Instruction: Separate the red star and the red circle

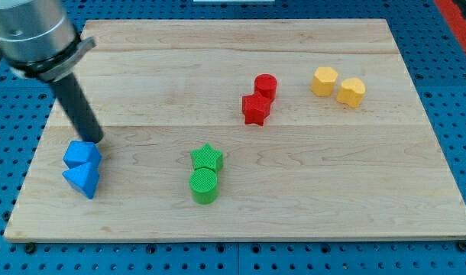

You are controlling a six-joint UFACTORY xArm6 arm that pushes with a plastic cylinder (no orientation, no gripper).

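Observation:
The red circle (265,85) and the red star (255,109) sit touching each other right of the board's middle, the star just below and left of the circle. My tip (95,140) is far to the view's left, right above the upper blue block (82,155), and well away from both red blocks.
A blue triangle (82,180) lies below the upper blue block. A green star (207,158) touches a green circle (204,185) at the bottom middle. Two yellow blocks (324,80) (351,92) sit at the upper right. The wooden board (309,183) lies on a blue perforated table.

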